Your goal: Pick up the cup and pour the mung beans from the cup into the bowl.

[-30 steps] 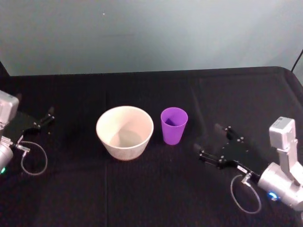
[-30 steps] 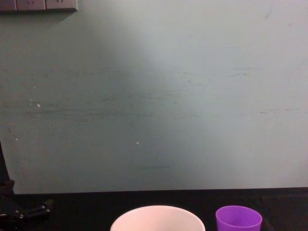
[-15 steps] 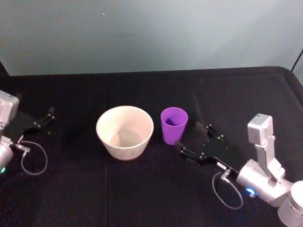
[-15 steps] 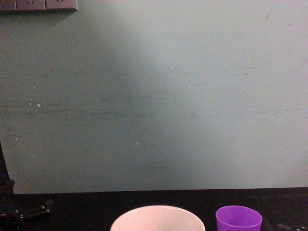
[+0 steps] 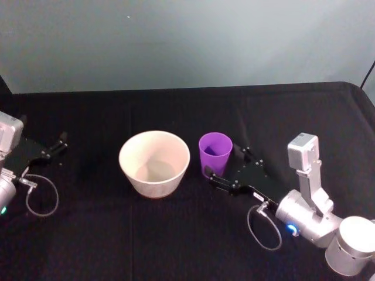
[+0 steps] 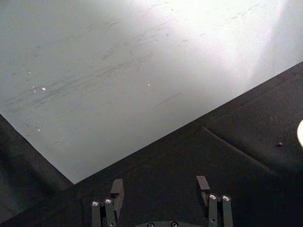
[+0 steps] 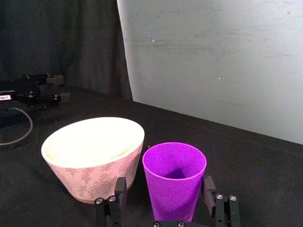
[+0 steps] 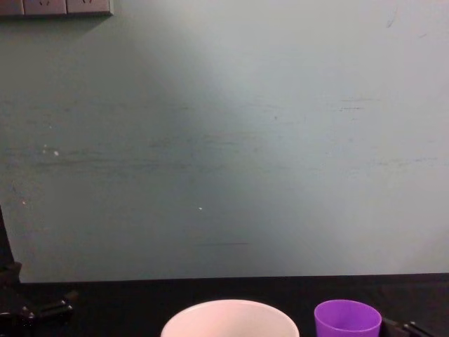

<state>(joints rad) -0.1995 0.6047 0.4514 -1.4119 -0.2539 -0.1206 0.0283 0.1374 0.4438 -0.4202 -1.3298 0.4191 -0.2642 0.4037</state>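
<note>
Grasp step: the right pincer [image 7: 164,189] is released, its 2 fingers straddling the cup [image 7: 174,177], not clenched on it; the bowl [image 7: 90,156] stands just left of the pincer; next it must clench, lift, then tilt bowlward; the left pincer [image 5: 55,149] lies parked, released, well apart.

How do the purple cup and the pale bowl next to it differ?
The cup is bright purple; the bowl is off-white with a faint leaf pattern. The bowl is much wider than the cup. The cup sits between the open fingers of the right gripper; the bowl stands free. Both stand upright, side by side on the black table.
</note>
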